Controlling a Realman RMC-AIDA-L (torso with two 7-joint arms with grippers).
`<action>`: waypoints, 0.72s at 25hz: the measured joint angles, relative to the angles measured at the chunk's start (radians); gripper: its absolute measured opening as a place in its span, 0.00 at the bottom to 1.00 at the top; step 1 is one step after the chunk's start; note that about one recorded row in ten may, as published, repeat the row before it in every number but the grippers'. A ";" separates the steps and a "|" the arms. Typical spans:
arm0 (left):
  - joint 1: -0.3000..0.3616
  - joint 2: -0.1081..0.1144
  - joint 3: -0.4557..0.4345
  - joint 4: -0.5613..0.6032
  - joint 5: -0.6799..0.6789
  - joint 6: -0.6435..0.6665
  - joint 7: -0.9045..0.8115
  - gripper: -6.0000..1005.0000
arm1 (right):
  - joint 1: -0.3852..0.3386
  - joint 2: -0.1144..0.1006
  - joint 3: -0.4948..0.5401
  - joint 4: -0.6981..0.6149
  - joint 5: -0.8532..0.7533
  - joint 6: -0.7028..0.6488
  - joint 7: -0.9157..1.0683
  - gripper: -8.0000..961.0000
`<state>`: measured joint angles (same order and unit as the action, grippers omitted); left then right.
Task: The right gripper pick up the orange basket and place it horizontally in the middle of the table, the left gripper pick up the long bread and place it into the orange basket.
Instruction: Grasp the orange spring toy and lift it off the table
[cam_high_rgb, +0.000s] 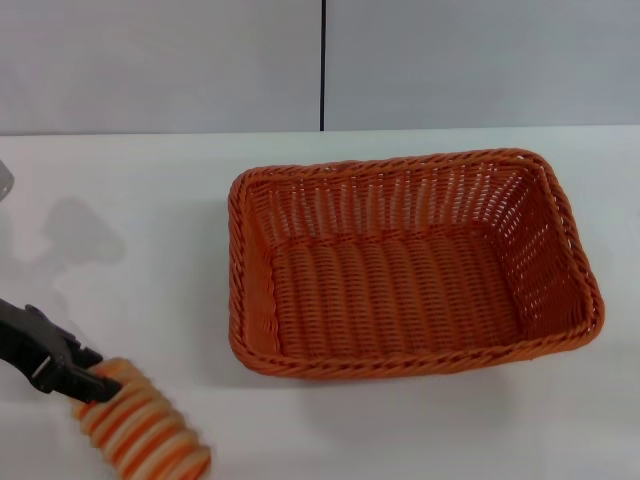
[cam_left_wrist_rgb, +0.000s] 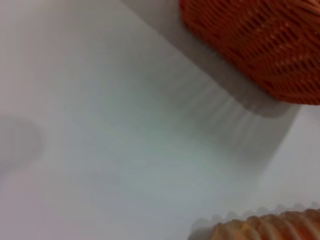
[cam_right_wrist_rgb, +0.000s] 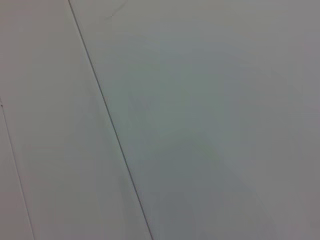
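The orange basket stands lengthwise across the middle of the white table, with nothing inside it. The long bread, ridged with orange and cream stripes, is at the near left corner, well apart from the basket. My left gripper comes in from the left edge, and its black jaws are closing on the bread's far end. The left wrist view shows the basket's woven wall and the bread at the frame's edge, with its shadow on the table. My right gripper is out of view.
A grey wall with a dark vertical seam stands behind the table. The right wrist view shows only a pale panel with a thin seam. White tabletop lies between the bread and the basket.
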<state>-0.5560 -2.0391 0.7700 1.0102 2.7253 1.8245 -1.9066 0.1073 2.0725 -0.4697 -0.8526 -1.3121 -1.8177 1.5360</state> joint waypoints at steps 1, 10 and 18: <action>-0.003 0.002 0.000 -0.010 0.001 0.008 0.001 0.65 | 0.000 0.000 0.000 0.000 0.000 0.000 0.000 0.56; -0.004 -0.015 -0.005 0.035 -0.007 0.043 0.023 0.44 | 0.007 -0.003 0.014 0.023 0.000 0.002 -0.012 0.56; -0.015 -0.019 -0.001 0.047 -0.009 0.046 -0.002 0.34 | 0.006 -0.003 0.014 0.030 -0.001 0.002 -0.015 0.56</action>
<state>-0.5706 -2.0586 0.7689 1.0573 2.7164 1.8702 -1.9090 0.1137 2.0692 -0.4555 -0.8223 -1.3131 -1.8161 1.5212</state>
